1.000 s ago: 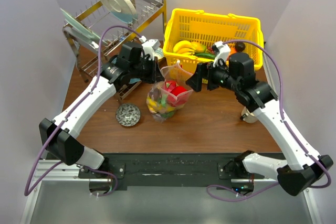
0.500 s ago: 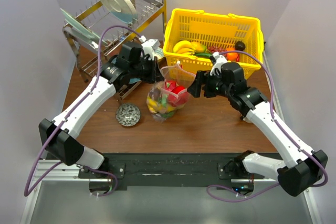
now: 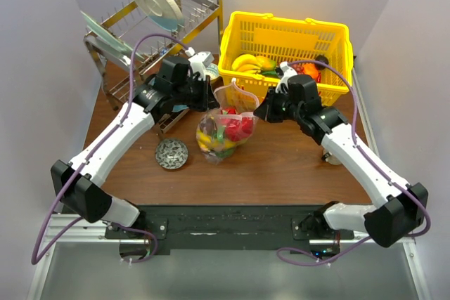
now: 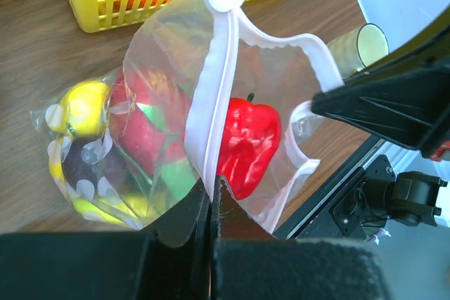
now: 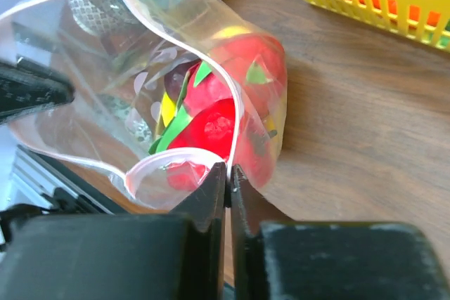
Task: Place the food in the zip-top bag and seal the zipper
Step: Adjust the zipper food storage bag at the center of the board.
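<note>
The clear zip-top bag (image 3: 225, 130) stands on the table in front of the basket, its mouth held apart. Inside lie food pieces: a red pepper (image 4: 246, 138), a yellow fruit (image 4: 83, 107), and green and red bits (image 5: 211, 128). My left gripper (image 4: 213, 189) is shut on the white zipper (image 4: 214, 96) strip at the bag's left rim. My right gripper (image 5: 228, 171) is shut on the opposite rim of the mouth. In the top view the left gripper (image 3: 209, 100) and the right gripper (image 3: 259, 112) flank the bag. More food, a banana (image 3: 246, 62) among it, lies in the basket.
The yellow mesh basket (image 3: 285, 22) stands just behind the bag. A dish rack (image 3: 133, 47) with a plate (image 3: 155, 1) fills the back left. A round patterned dish (image 3: 171, 153) lies left of the bag. A cup (image 3: 330, 156) shows behind the right forearm.
My right gripper has moved left from beside the bag to its right rim and gone from open to shut on it. The left gripper has kept its grip.
</note>
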Controlling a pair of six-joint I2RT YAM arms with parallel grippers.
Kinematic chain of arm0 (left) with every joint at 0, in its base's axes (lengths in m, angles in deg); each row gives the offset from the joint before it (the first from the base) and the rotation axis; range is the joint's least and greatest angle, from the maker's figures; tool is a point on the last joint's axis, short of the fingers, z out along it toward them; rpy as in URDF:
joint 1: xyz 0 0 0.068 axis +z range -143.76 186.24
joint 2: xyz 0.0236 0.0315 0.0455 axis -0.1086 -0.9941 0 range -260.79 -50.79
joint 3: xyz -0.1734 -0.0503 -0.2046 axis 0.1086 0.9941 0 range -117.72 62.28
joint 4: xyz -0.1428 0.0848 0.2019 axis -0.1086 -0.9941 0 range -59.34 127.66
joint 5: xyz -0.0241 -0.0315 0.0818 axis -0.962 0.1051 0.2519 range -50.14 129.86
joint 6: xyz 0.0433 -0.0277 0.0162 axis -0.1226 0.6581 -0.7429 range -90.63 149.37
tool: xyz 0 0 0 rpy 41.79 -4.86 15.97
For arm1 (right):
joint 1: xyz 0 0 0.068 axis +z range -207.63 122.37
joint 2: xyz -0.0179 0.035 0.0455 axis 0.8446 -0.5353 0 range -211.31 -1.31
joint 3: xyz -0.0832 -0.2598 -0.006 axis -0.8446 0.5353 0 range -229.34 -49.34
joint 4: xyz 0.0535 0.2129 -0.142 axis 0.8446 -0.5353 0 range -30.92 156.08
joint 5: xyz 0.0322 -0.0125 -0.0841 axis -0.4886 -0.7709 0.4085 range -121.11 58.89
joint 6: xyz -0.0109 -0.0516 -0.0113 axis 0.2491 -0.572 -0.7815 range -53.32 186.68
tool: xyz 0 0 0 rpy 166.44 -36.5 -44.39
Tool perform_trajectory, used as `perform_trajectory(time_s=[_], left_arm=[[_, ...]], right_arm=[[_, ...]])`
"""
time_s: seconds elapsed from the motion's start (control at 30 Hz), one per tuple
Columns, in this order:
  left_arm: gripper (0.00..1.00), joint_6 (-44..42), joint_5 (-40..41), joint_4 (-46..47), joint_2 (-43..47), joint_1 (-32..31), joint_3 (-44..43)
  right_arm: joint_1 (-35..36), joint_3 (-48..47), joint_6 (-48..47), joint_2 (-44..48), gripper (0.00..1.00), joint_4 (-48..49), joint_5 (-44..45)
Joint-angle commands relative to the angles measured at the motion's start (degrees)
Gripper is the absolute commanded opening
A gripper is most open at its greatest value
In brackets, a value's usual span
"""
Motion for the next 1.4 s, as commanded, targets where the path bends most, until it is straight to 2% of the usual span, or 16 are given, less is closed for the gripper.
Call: perform_trajectory(time_s=[0.0, 0.23, 0.43, 0.53, 0.63, 0.83, 0.93, 1.03, 1.17, 1.23, 1.27, 1.37], left_arm=[[0.00, 0.38, -0.96, 1.51, 2.45, 0.33, -1.14], [0.00, 2.39, -3.77, 4.58, 1.75, -0.89, -0.96], [0.00, 3.98, -7.11, 7.58, -2.03, -6.25, -4.03], [0.00, 3.98, -8.17, 8.19, -2.12, -6.61, -4.30], [0.00, 3.81, -8.69, 8.81, -1.95, -6.61, -3.34], [0.00, 3.54, -10.54, 12.58, -2.65, -6.35, 2.11], [0.07, 3.10, -11.68, 14.25, -2.56, -6.17, 3.96], [0.20, 2.75, -10.98, 15.84, -1.60, -6.00, 4.75], [0.45, 3.01, -10.63, 15.75, -0.98, -4.94, 4.75], [0.51, 4.24, -11.15, 16.54, -0.02, -4.07, 5.36], [0.57, 4.77, -12.38, 18.11, 0.34, -3.63, 5.80], [0.64, 6.44, -14.75, 19.96, 0.87, -2.92, 6.51]], right_arm=[[0.05, -3.31, -0.17, 0.33, 0.00, -0.11, -1.01], [0.05, -8.05, -1.58, 5.07, 0.00, -3.79, -0.13], [-0.04, -12.28, -1.67, 10.35, 0.00, -7.31, -2.85], [-0.04, -9.83, 0.78, 12.37, 0.00, -6.00, -7.06], [-0.04, -3.51, 4.39, 13.86, 0.00, -1.35, -10.40], [-0.04, 4.85, 7.82, 11.94, 0.00, 4.37, -12.87], [0.05, 7.40, 9.14, 11.06, 0.00, 7.18, -15.59], [-0.04, 8.81, 9.76, 11.06, 0.00, 8.94, -16.74], [-0.04, 8.82, 8.88, 11.76, 0.00, 8.51, -16.92], [-0.04, 8.82, 8.18, 12.29, 0.00, 8.59, -17.97], [0.05, 8.90, 7.48, 12.38, 0.00, 8.51, -18.41], [-0.04, 9.52, 6.77, 12.73, 0.02, 8.77, -19.20]])
